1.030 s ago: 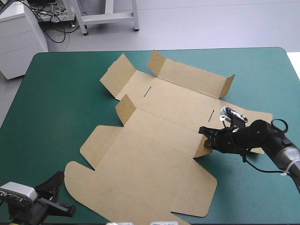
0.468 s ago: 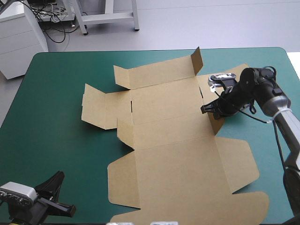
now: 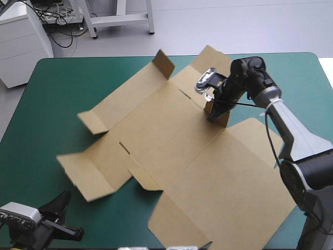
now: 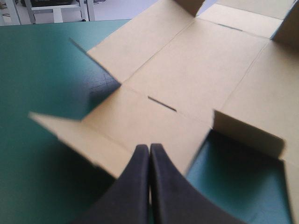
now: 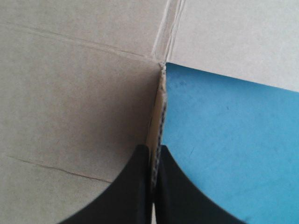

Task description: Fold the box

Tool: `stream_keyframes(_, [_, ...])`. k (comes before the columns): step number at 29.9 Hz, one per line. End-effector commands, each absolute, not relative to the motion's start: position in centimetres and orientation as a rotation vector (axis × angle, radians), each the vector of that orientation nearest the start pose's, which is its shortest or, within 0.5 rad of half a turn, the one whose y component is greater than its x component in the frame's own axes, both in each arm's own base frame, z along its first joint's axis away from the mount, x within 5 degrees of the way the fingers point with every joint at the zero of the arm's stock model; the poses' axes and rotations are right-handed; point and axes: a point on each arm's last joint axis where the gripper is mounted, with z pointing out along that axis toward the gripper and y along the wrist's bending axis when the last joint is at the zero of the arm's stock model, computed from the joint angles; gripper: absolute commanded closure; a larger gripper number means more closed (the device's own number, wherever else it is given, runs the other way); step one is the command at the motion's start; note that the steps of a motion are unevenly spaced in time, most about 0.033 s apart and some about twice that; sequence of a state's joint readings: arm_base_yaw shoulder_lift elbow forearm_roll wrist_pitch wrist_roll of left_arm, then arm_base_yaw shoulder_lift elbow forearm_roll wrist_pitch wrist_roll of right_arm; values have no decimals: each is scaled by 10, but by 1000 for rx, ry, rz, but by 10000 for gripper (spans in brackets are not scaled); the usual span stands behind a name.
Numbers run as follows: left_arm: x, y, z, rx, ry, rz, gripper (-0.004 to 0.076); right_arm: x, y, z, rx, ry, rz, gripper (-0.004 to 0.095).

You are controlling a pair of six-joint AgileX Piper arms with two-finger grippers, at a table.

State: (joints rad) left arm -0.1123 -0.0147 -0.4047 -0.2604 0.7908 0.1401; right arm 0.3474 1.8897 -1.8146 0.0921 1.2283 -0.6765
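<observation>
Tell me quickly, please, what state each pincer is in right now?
Left pincer: shut, holding nothing.
Right pincer: shut on a raised flap edge of the box.

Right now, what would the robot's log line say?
box: mostly flat, flaps raised | right hand: shut on box edge | left hand: shut, holding nothing

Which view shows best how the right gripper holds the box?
Right wrist view: an upright edge of the box sits pinched between the fingers of the right gripper, all but shut. High view shows only the arm at a raised flap, the grip too small to read. Left wrist view shows the box, not that grip.
</observation>
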Motion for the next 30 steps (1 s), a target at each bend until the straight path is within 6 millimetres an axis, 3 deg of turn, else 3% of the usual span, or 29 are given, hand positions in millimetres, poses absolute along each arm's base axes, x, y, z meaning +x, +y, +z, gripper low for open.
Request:
stream_keyframes(1, [10,-18,288,167,1743,-297,756,370,170,342,-1563,2223,-92,921])
stream_keyframes(6, [10,-18,288,167,1743,-297,756,369,207,339,-1760,1999,-205,931])
stream_keyframes(13, [10,-18,288,167,1743,-297,756,371,238,337,-1858,1743,-231,932])
stream_keyframes(25, [10,-18,288,167,1743,-297,756,379,263,333,-1736,1610,-119,931])
stream_keyframes(30, [10,-18,288,167,1743,-297,756,378,267,330,-1773,1572,-79,904])
